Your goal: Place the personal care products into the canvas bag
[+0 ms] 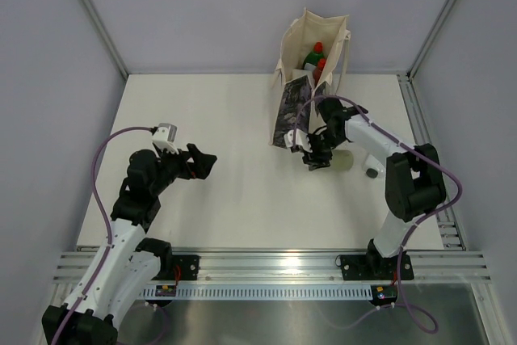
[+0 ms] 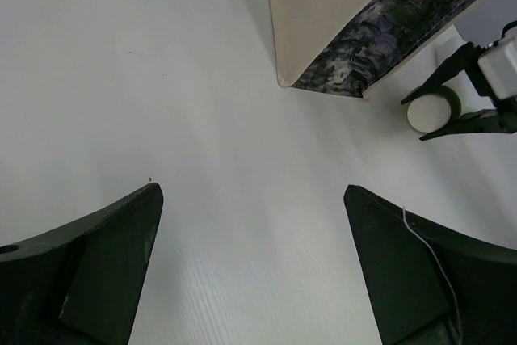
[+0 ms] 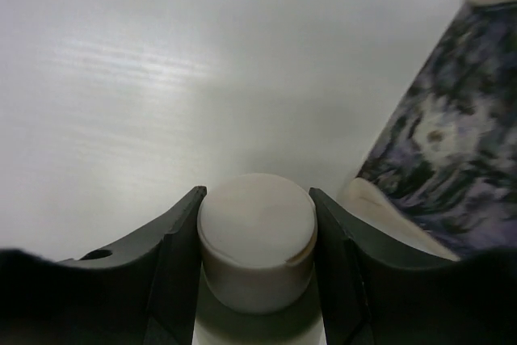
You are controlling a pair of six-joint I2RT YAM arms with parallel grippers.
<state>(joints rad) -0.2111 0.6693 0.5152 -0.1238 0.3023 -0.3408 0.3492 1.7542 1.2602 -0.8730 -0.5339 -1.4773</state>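
Pale green cylinder point(image 1: 342, 159) with a white cap, on its side at the worktop point(image 1: 218, 191), just beside the foot of the canvas bag point(image 1: 292, 54). The right jaws are pinching it at the cap end. The bag stands upright near the far edge, cream cloth with a dark printed panel point(image 1: 287, 115). The count: one bag, two red-capped bottles point(image 1: 321, 63) showing in its mouth, one cylinder and one black-capped bottle outside. Left jaws spread wide, gripping nothing, well apart on the left.
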